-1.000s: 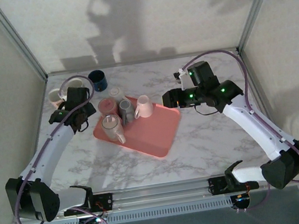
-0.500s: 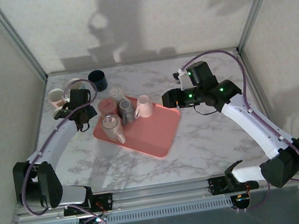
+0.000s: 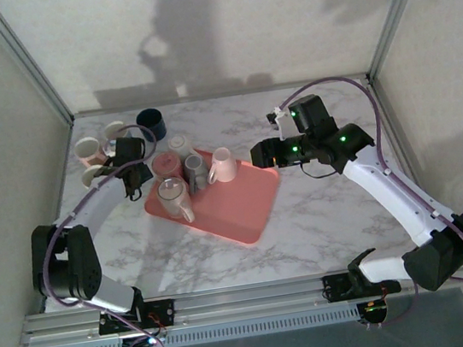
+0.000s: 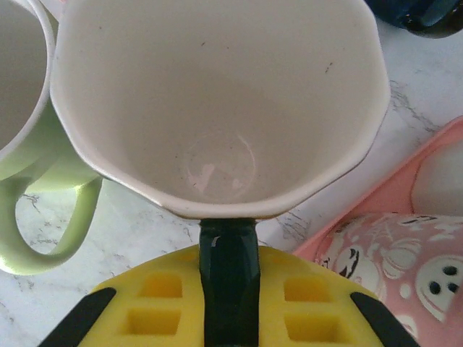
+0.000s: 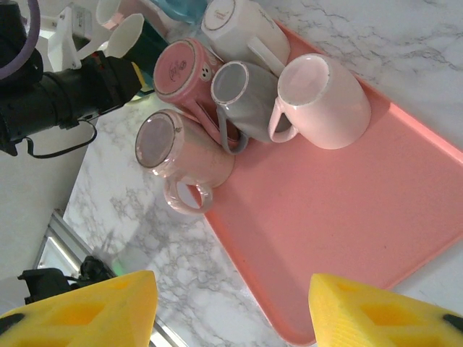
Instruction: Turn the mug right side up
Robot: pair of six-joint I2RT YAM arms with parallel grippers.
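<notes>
A cream mug point(image 4: 217, 108) with a faceted rim and a dark handle point(image 4: 228, 267) has its open mouth turned toward the left wrist camera. My left gripper point(image 4: 228, 238) is shut on that handle. In the top view this mug point(image 3: 113, 131) sits at the back left, between a pale green mug point(image 3: 86, 148) and a dark blue mug point(image 3: 151, 124), with the left gripper point(image 3: 124, 144) just in front of it. My right gripper point(image 3: 259, 154) hangs open over the right side of the pink tray point(image 3: 236, 207), and nothing lies between its yellow fingers point(image 5: 79, 311).
Several mugs crowd the tray's point(image 5: 347, 217) left end: a pink patterned one point(image 5: 181, 69), a grey one point(image 5: 242, 94), a pale pink one point(image 5: 322, 101), a translucent pink one point(image 5: 181, 155) and a white one point(image 5: 235, 25). The pale green mug point(image 4: 29, 152) stands close on the left.
The left arm has moved so that its gripper carried the cream mug down, toward the table. The right arm has stayed still.
</notes>
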